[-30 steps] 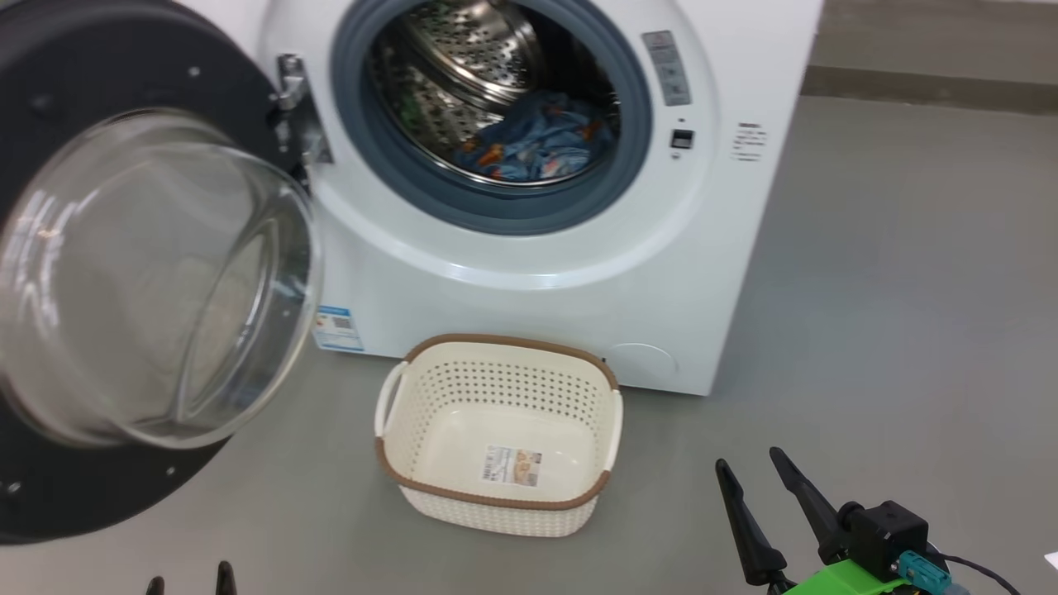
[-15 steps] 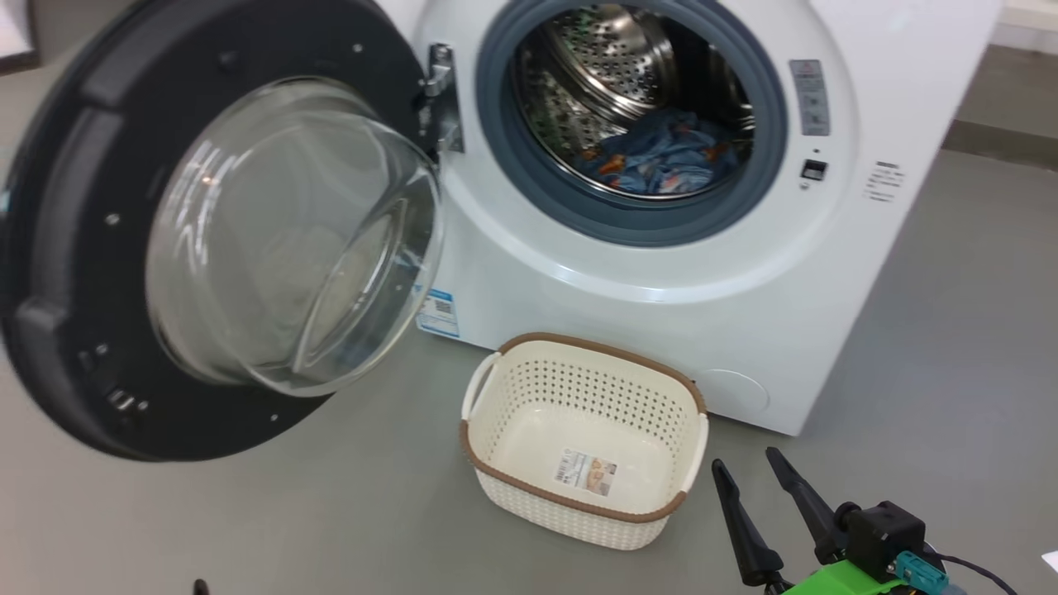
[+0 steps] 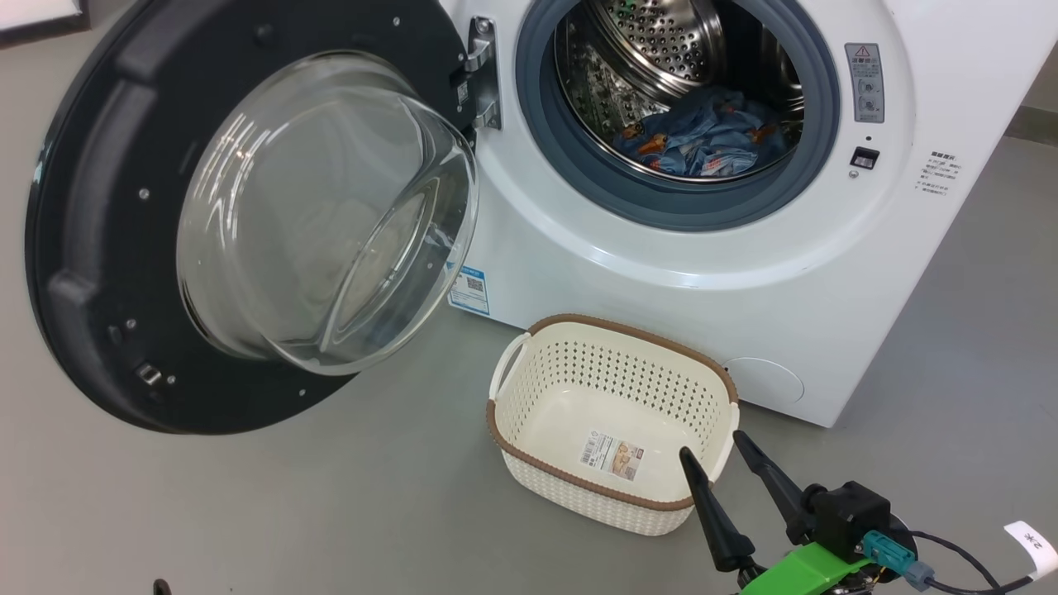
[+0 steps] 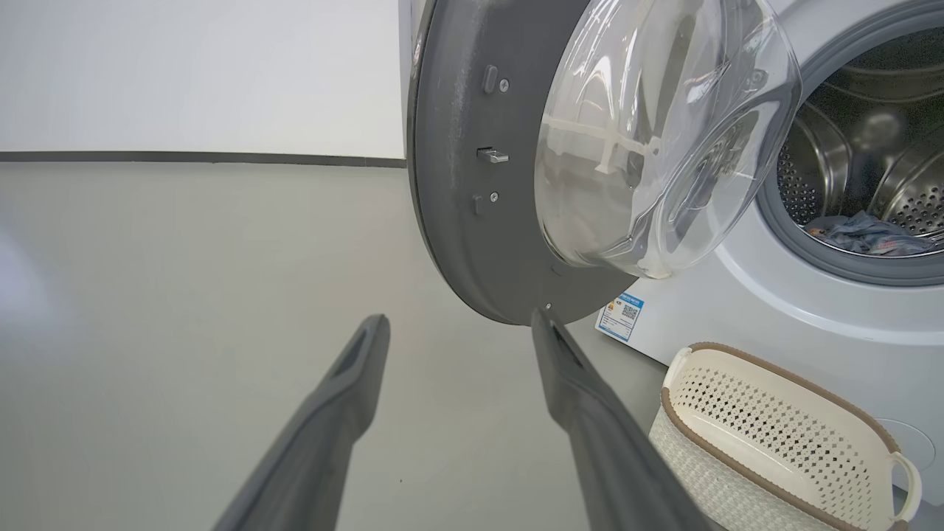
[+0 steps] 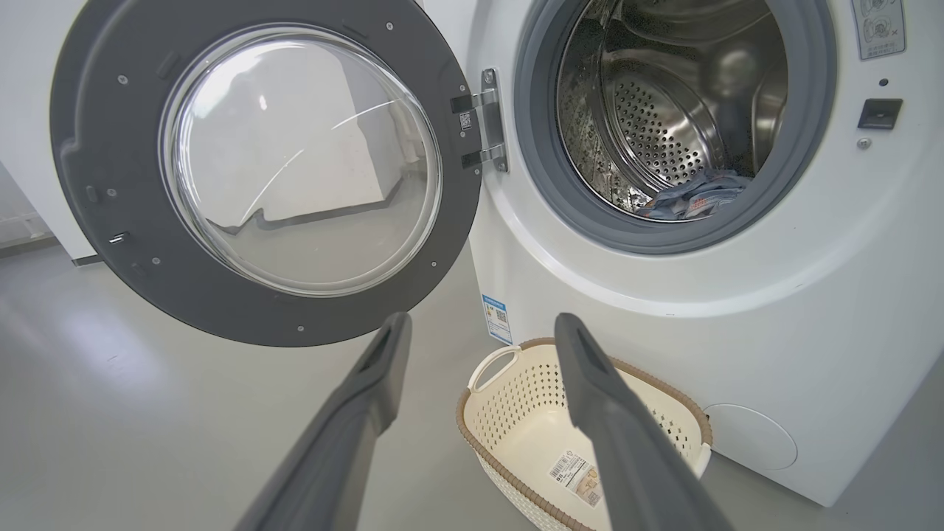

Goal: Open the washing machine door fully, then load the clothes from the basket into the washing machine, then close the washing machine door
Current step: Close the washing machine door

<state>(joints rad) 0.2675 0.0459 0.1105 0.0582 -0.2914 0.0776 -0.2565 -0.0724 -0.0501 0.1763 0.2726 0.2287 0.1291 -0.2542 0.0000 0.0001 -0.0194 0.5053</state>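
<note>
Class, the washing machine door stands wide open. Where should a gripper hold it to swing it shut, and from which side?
Probably the washing machine door by the free edge of its black rim, opposite the hinge, approached from the robot's left by the left gripper: most leverage there, and the bulging glass offers no hold.

Open washing machine door [image 3: 83,248] fills 10 o'clock; drum mouth [image 3: 669,66] at 1 o'clock is free; basket [image 3: 570,500] stands at 5 o'clock.
</note>
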